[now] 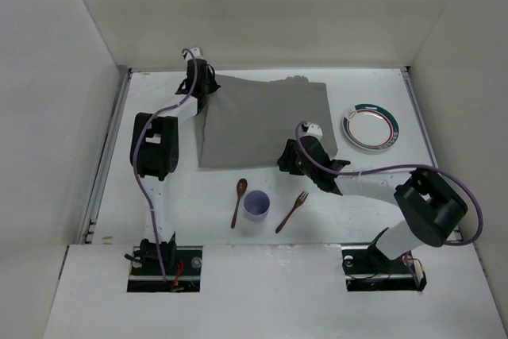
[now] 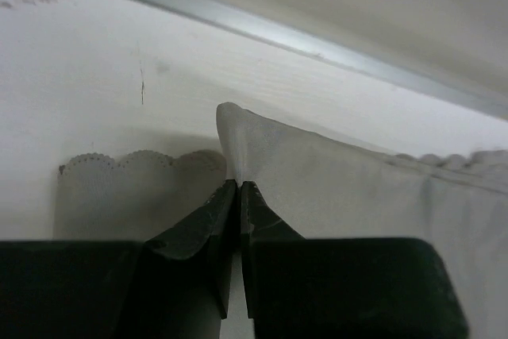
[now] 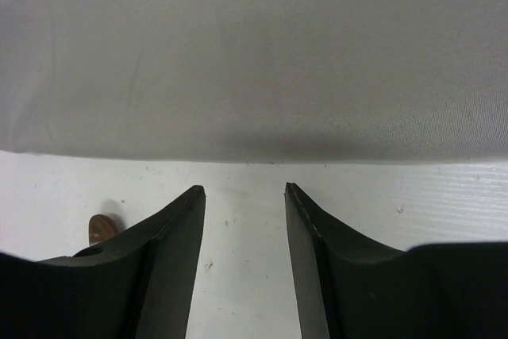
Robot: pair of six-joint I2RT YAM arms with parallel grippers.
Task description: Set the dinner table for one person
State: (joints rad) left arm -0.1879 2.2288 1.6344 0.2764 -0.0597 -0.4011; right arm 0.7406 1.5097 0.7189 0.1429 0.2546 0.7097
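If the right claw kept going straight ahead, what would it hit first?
Probably the near edge of the grey cloth, just past a bare strip of white table in front of the open right gripper; its height above the table is unclear.

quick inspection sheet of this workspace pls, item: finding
surface: white dinner table, one thin dark mark near the far edge
job's things: grey mat spread out, far left corner lifted; plate right of it; spoon, cup, fork in a row nearer the arms
clutter: nothing seen
grippers: left tool shut on the mat's corner; right tool open, over the table at the mat's near edge
cables: purple cable along each arm
surroundings: white walls; metal rail at the far edge
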